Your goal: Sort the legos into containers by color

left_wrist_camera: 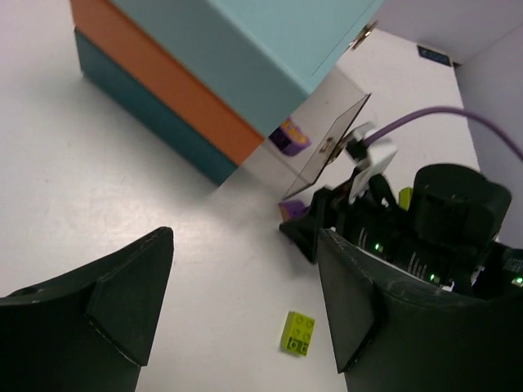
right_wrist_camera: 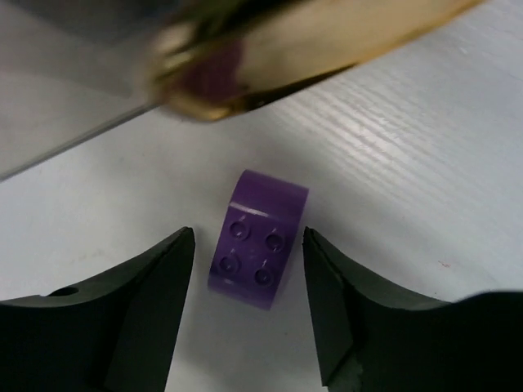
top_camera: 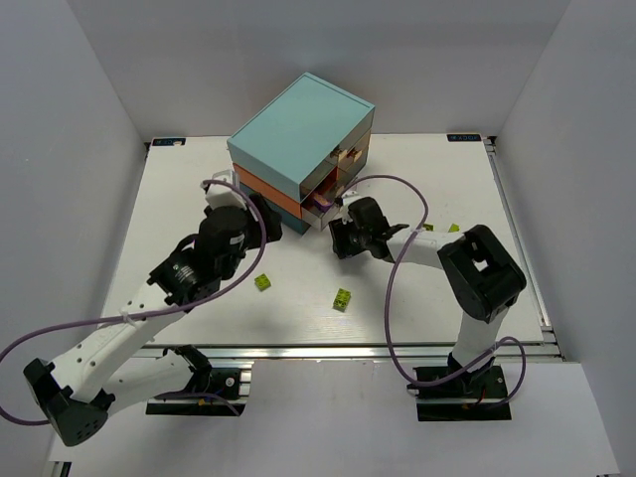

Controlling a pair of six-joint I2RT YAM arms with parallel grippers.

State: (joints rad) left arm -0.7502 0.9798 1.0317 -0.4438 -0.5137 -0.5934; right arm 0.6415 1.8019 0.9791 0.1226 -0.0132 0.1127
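The chest of drawers [top_camera: 298, 139], with light teal, orange and dark teal layers, stands at the table's back; it also shows in the left wrist view [left_wrist_camera: 204, 73]. A lower drawer [top_camera: 320, 204] is pulled out, with a purple brick [left_wrist_camera: 290, 137] inside. My right gripper [top_camera: 338, 237] is just in front of that drawer. In the right wrist view it [right_wrist_camera: 248, 245] is open, its fingers on either side of a purple brick [right_wrist_camera: 260, 241] lying on the table. My left gripper [top_camera: 263, 217] is open and empty beside the chest's left corner, and its wrist view [left_wrist_camera: 245, 278] shows the same.
Two yellow-green bricks [top_camera: 262, 282] [top_camera: 342, 299] lie on the table in front of the arms; one shows in the left wrist view [left_wrist_camera: 297, 333]. Two more yellow-green bricks [top_camera: 428, 228] [top_camera: 453, 228] lie to the right. The drawer's clear front panel [left_wrist_camera: 327, 147] juts out above the right gripper.
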